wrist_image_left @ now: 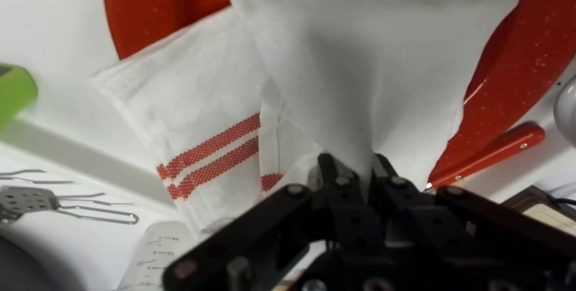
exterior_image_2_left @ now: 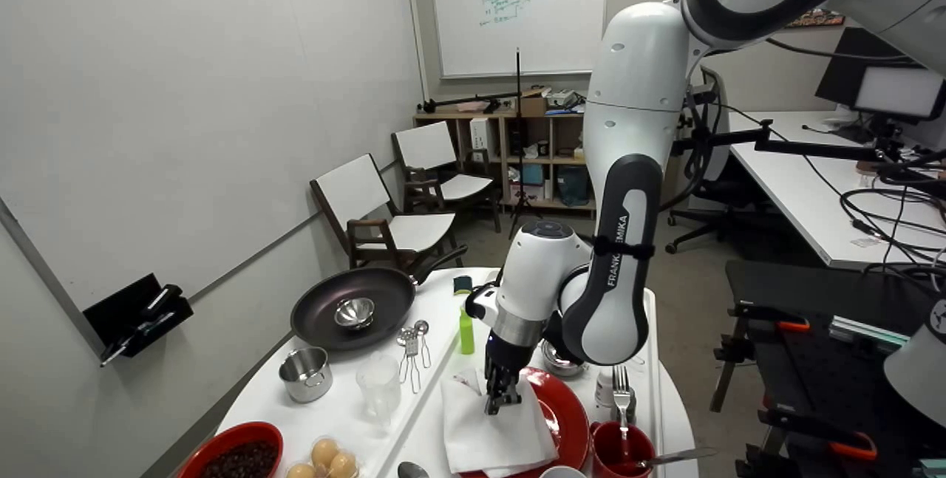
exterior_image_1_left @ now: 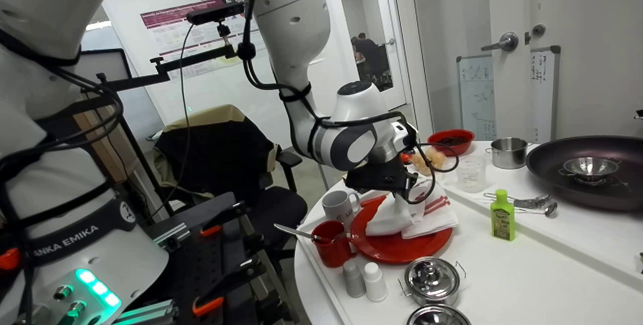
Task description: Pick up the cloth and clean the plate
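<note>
My gripper [wrist_image_left: 354, 161] is shut on the cloth [wrist_image_left: 216, 79], which is white with two red stripes. A pinched fold of it rises between the fingertips in the wrist view, while the rest drapes down and spreads out below. Under the cloth lies the large round red plate [wrist_image_left: 144, 7], partly covered, its rim showing around the fabric. Both exterior views show the gripper [exterior_image_2_left: 502, 404] low over the plate [exterior_image_1_left: 402, 253], pointing down, with the cloth [exterior_image_1_left: 389, 217] hanging from it and partly overhanging the plate's edge.
Close beside the plate stand a red mug [exterior_image_1_left: 333, 253] with cutlery, a grey mug [exterior_image_1_left: 337, 208], shakers [exterior_image_1_left: 374, 285] and a lidded pot [exterior_image_1_left: 432, 282]. A red-handled utensil [wrist_image_left: 495, 151] lies by the rim. Farther off are a green bottle [exterior_image_1_left: 502, 220], a clear measuring cup [exterior_image_1_left: 471, 177] and eggs [exterior_image_2_left: 332, 459].
</note>
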